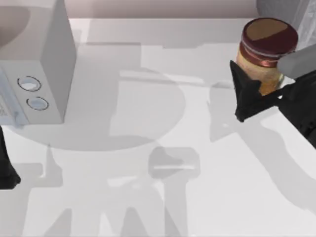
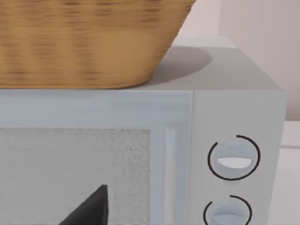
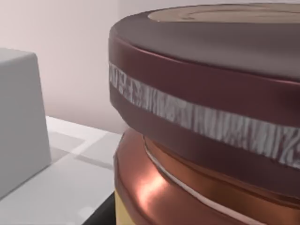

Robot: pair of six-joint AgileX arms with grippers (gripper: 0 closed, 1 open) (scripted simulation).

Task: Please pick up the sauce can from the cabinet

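The sauce can [image 1: 269, 49] stands upright near the top view's right rear corner, its long axis vertical, held off the white bench [image 1: 148, 197] in the right tool [image 1: 256, 86], whose dark fingers pinch its orange-tan side below the maroon lid. The grey cabinet [image 1: 276, 9] sits just behind it. Judged from this, the can is already out, so the right arm need only lift. The left tool [image 1: 7, 173] is parked beside the microwave [image 1: 44, 74]; whether its fingers are spread cannot be told.

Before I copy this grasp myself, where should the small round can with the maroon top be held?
Grip the maroon-topped sauce can on its orange-tan side wall below the wider lid, coming level from the table's right, as the right claw does; it stands upright, and the overhanging lid would likely resist slipping.
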